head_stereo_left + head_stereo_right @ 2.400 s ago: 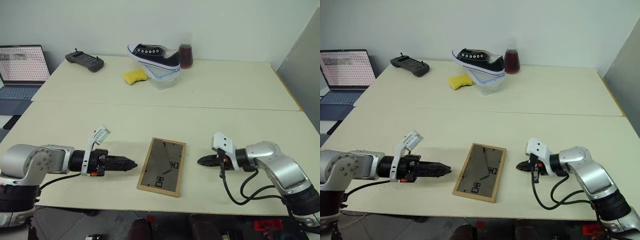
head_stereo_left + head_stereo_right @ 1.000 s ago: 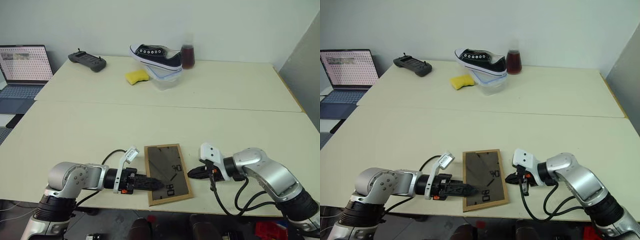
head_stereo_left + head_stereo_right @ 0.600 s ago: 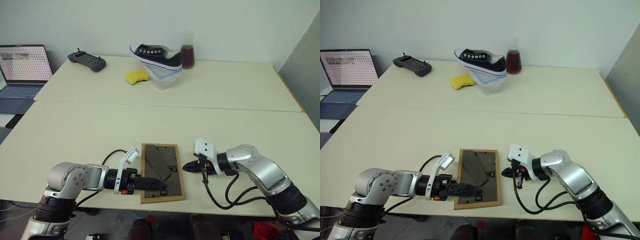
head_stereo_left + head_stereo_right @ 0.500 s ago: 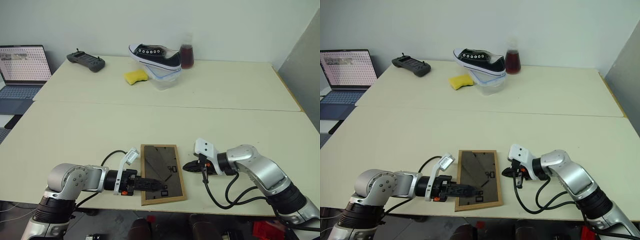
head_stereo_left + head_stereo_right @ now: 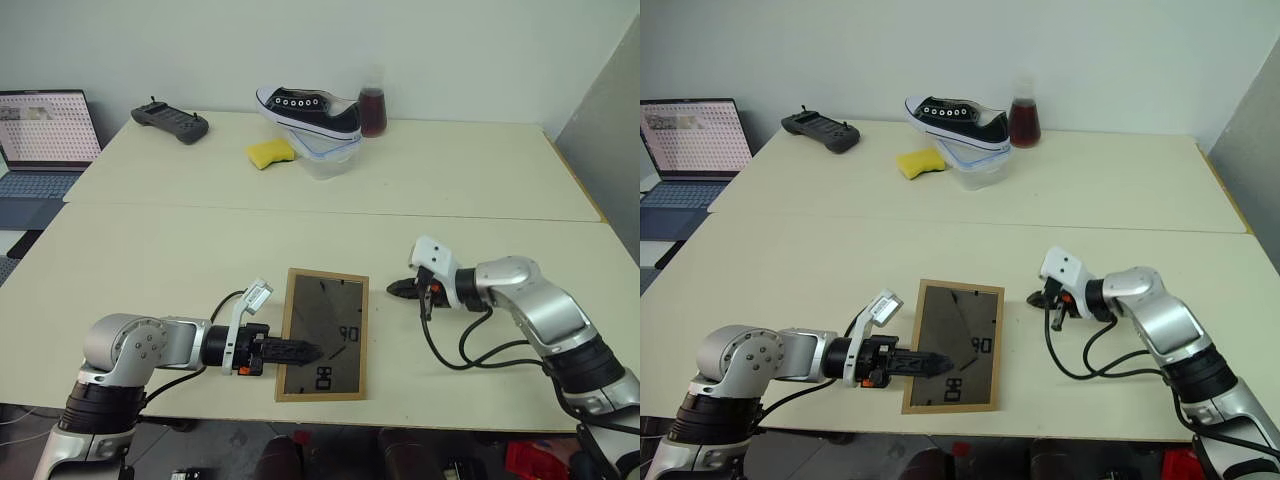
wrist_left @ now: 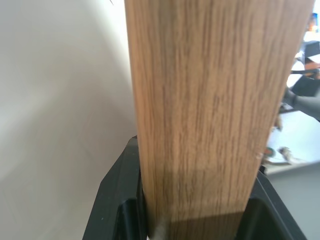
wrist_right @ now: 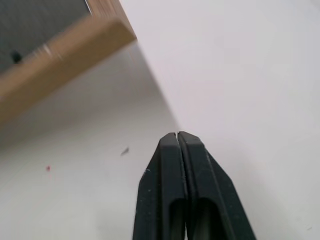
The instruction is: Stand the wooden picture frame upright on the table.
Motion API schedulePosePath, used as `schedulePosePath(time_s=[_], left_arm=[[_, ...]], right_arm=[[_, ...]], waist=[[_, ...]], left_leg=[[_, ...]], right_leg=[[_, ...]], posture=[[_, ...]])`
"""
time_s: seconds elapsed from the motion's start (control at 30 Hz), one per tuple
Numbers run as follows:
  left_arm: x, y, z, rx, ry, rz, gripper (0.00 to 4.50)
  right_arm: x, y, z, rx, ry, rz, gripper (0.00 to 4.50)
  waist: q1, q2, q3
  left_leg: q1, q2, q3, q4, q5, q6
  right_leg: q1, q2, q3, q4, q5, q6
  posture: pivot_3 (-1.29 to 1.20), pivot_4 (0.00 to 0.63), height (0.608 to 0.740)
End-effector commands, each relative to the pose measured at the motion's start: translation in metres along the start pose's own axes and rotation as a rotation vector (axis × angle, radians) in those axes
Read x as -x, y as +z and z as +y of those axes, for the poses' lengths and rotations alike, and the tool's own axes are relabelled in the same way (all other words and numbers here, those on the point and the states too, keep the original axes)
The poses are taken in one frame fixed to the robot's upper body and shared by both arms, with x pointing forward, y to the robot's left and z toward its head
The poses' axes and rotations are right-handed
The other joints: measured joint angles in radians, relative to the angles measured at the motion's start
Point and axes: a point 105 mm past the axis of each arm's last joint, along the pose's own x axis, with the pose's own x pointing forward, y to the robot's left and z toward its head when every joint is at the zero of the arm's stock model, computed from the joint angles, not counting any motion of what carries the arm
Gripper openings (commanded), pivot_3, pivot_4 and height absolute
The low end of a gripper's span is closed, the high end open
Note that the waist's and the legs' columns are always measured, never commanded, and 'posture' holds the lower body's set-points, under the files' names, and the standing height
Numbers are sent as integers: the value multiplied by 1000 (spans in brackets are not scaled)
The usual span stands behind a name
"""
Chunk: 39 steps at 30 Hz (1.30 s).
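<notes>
Left eye view: left end effector (image 5: pixel 300 351) clamps the wooden picture frame (image 5: pixel 323 333) by its left long edge; its long axis runs away from the robot across the bench (image 5: pixel 450 190); right end effector (image 5: pixel 394 290), shut and empty, sits just right.

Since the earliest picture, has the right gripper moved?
Yes. The right gripper is shut and sits farther up the table, nearer its seam, level with the wooden picture frame's top edge.

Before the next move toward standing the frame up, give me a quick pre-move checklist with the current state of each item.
1. Left end effector closed on the wooden picture frame: ok; the left wrist view shows wood between the fingers.
2. Frame's back faces up: ok.
3. Frame standing upright: not ok.
4. Right end effector off the frame: ok, shut, table showing between them.
5. Table behind the frame free for standing it: ok; the shoe sits far back.
6. Easel flap opened: not ok.
</notes>
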Motion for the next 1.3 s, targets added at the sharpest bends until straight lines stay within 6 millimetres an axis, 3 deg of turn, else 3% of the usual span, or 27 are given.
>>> schedulePosePath(time_s=[0.03, 0.23, 0.37, 0.53, 0.67, 0.83, 1.13, 1.3], left_arm=[[9, 45, -15, -149, -14, -134, 1294], [8, 74, -22, -291, 19, -203, 1294], [6, 86, -25, -368, 36, -224, 1294], [4, 87, -25, -411, 50, -208, 1294], [3, 87, -24, -418, 48, -204, 1294], [4, 88, -21, -422, 63, -203, 1294], [14, 84, -24, -348, 17, -222, 1294], [16, 84, -28, -261, -32, -240, 1294]], right_arm=[[20, 56, 5, -20, 83, -173, 964], [26, 91, 10, -91, 152, -283, 2338], [12, 103, 14, -114, 155, -316, 3243], [-9, 106, 23, -97, 159, -313, 4414], [-24, 114, 36, -85, 188, -323, 4460], [-28, 123, 56, -95, 264, -369, 4460], [19, 110, 73, -144, 415, -366, 4460], [26, 93, 66, -136, 369, -309, 4460]], waist=[[1, 0, 0], [0, 0, 0], [-2, 0, 0], [-2, 0, 0], [-3, 0, 0], [-4, 0, 0], [0, 0, 0], [-3, 0, 0]], left_leg=[[0, 0, 0, 0, 0, 0], [-1, 0, 0, -1, 0, 0], [-1, 0, 0, -1, 0, 0], [-1, 0, 0, -1, 0, 0], [-1, 0, 0, -1, 0, 0], [-1, 0, 0, -1, 0, 0], [-2, 0, 0, -1, 0, 0], [-1, 0, 0, -1, 0, 0]], right_leg=[[0, 0, 0, 0, 0, 0], [0, 0, -1, -3, 0, 0], [0, 0, 0, -2, 0, 0], [0, 0, 0, -2, 0, 0], [-1, 0, 0, -2, 0, 0], [-1, 0, -1, -2, 0, 0], [-1, 0, -1, -2, 0, 0], [-1, 0, -1, -2, 0, 0]], posture=[[0, 150, 740], [0, 150, 740], [0, 150, 740], [0, 150, 740], [0, 150, 740], [0, 150, 740], [0, 150, 740], [0, 150, 740]])
